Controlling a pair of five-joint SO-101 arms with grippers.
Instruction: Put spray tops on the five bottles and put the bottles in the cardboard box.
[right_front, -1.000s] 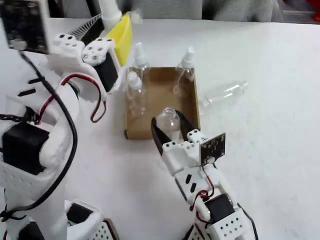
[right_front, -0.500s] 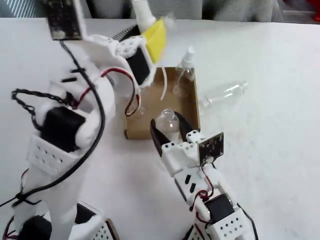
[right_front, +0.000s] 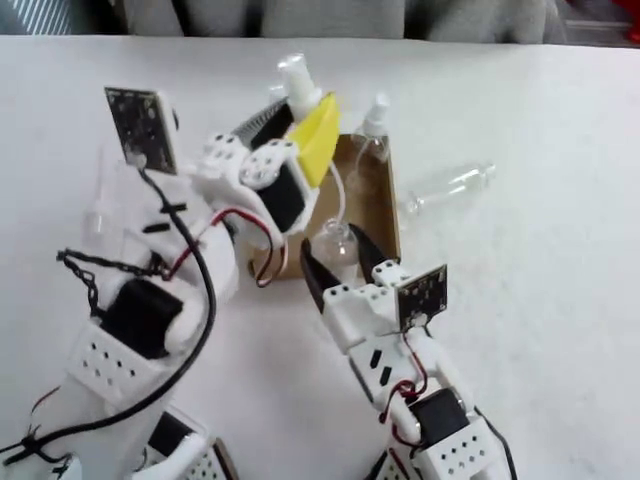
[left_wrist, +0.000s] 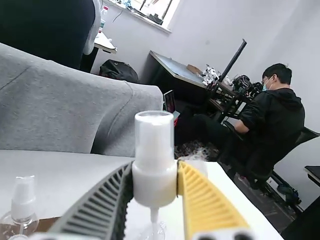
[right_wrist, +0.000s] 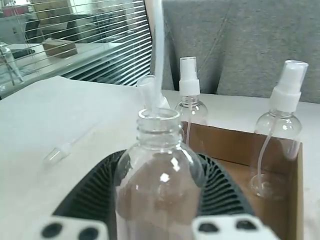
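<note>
My left gripper (right_front: 297, 100) (left_wrist: 154, 186) is shut on a white spray top (right_front: 294, 72) (left_wrist: 154, 160), held upright above the cardboard box (right_front: 384, 212). Its thin dip tube (right_front: 340, 190) (right_wrist: 155, 45) hangs down to the mouth of an open clear bottle (right_front: 336, 240) (right_wrist: 157, 170). My right gripper (right_front: 338, 248) (right_wrist: 157, 202) is shut on that bottle with its black fingers, holding it upright at the box's near edge. Capped bottles (right_wrist: 191, 107) (right_wrist: 279, 150) stand inside the box; one (right_front: 372, 128) is at its far corner.
A clear bottle without a top (right_front: 450, 186) lies on its side on the white table right of the box. A loose spray top (right_wrist: 62, 150) lies on the table to the left. The left arm's body covers the box's left half.
The left arm has swung right and toward the near side, carrying the spray top over the held bottle; its tube now hangs at the bottle's mouth. The right arm has kept still.
</note>
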